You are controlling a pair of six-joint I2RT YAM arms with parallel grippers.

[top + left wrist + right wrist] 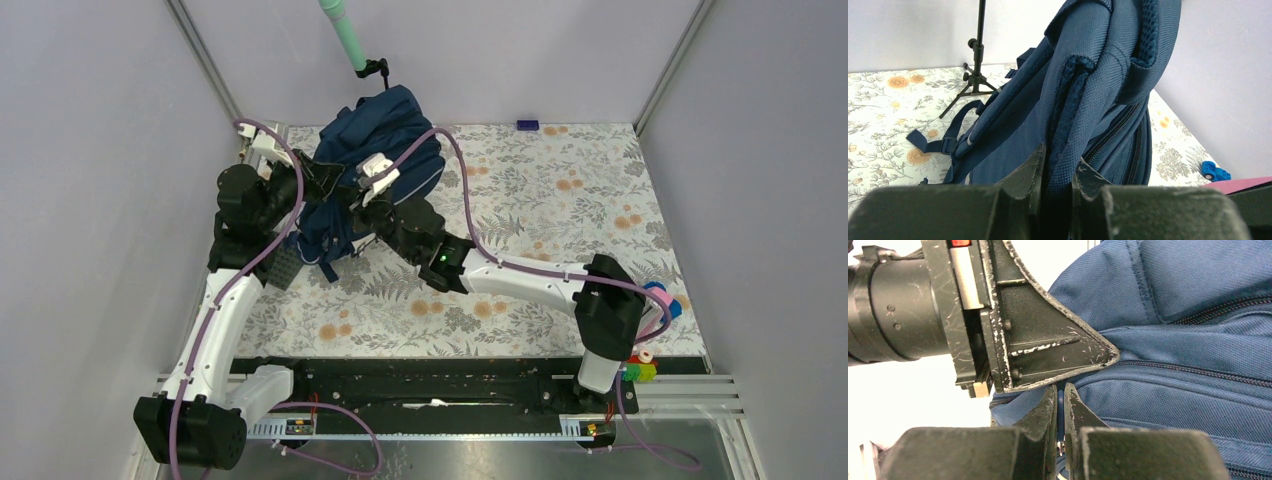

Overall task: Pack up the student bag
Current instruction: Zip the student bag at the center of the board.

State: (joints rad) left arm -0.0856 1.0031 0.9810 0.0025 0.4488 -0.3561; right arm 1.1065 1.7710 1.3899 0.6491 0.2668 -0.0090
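Observation:
The student bag (385, 140), a navy blue fabric backpack, stands slumped at the back left of the flowered table. In the left wrist view the bag (1098, 85) fills the middle, and my left gripper (1060, 162) is shut on a padded, mesh-edged strap of it. My right gripper (1060, 390) is shut on a blue zipper pull (1061, 410) at the end of a zip line on the bag (1188, 390). The left gripper's finger (1048, 345) sits just above it. From above, the left gripper (325, 185) and the right gripper (362, 208) meet at the bag's near side.
A green pole (345, 35) with a black clamp hangs over the bag, and a black tripod (975, 75) stands behind it. A small blue toy car (1215, 171) lies by the right wall. Coloured blocks (643, 367) and a pink-blue roll (665, 300) sit near the right arm's base.

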